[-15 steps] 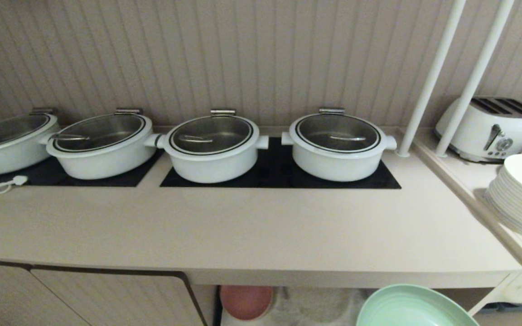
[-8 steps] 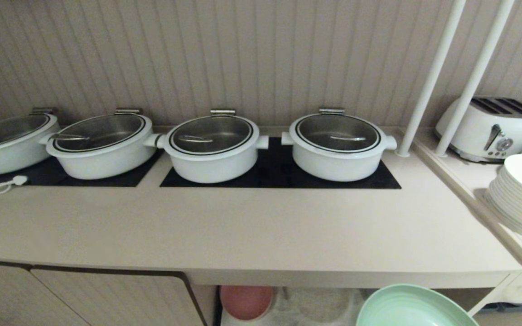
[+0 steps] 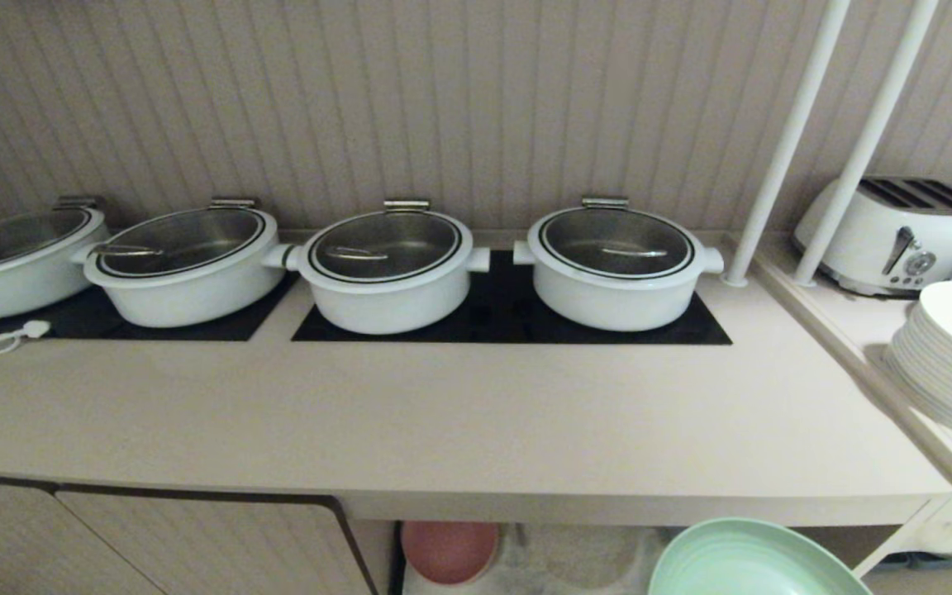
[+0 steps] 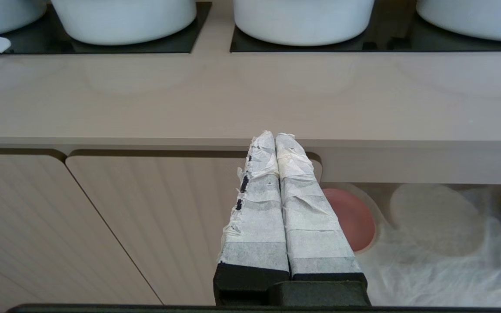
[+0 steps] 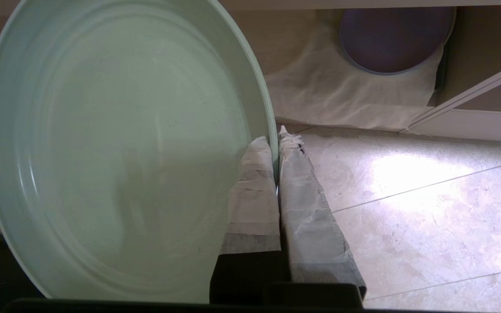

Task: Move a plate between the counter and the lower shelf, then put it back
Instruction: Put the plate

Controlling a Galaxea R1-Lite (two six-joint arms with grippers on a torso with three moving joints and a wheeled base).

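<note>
Round mint-green matte plate (image 5: 115, 148) pinched by its rim in right gripper (image 5: 275, 140), held below the beige bench's (image 3: 443, 421) front edge, left gripper (image 4: 275, 138) closed and empty

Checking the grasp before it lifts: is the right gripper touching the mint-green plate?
Touching. The right wrist view shows the right gripper shut on the plate, one finger on each side of its rim.

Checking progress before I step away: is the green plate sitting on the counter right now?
No, the plate is held by its rim in the right gripper, out in front of the counter edge.
</note>
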